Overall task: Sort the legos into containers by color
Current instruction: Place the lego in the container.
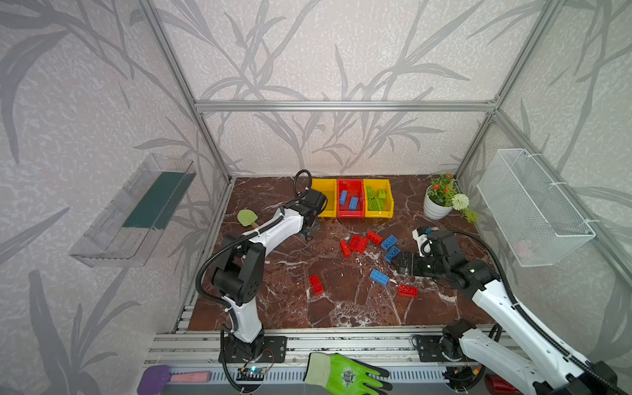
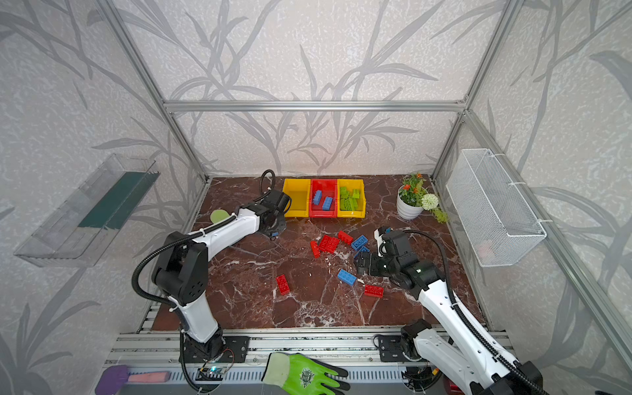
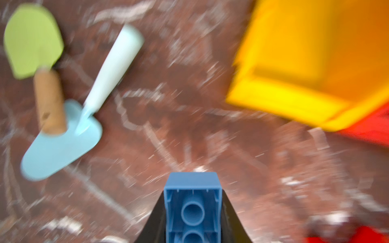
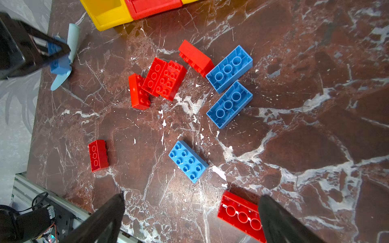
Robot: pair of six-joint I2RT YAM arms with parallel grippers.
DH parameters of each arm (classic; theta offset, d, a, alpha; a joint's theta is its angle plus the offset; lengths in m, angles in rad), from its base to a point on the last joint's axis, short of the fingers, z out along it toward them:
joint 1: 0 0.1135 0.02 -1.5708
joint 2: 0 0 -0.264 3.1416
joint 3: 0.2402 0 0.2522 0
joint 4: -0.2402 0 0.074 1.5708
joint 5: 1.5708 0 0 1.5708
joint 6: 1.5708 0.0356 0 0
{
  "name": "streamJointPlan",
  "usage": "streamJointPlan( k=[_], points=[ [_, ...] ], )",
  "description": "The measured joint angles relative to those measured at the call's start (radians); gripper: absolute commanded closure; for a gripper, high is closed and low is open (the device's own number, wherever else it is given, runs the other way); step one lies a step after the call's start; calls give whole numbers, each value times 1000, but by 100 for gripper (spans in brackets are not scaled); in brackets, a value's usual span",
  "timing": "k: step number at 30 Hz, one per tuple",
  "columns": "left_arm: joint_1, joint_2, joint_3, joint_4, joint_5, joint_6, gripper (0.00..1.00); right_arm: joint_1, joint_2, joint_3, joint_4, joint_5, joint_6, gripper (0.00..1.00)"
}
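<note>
Grip of left fingers on blue lego — right fingers spread wide, glove emblem unreadable.

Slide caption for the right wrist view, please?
Open right gripper above scattered red legos and blue legos on the marble table; left gripper clamps another blue brick.

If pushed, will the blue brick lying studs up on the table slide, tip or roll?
The blue brick likely slides, not rolls: it is boxy and lies flat on the smooth table. It is probably stiff and light, since upturned bricks nearby look hollow.
</note>
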Motion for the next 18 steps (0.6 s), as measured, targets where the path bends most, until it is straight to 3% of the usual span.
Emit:
streamJointPlan(
  k=[13,18],
  points=[
    [-71,549,916,-199,89,96,92,-9,37,37,-6,61,-22,1],
    [-80,691,1119,-241,157,134,90,-22,65,79,-10,79,-36,1]
  ],
)
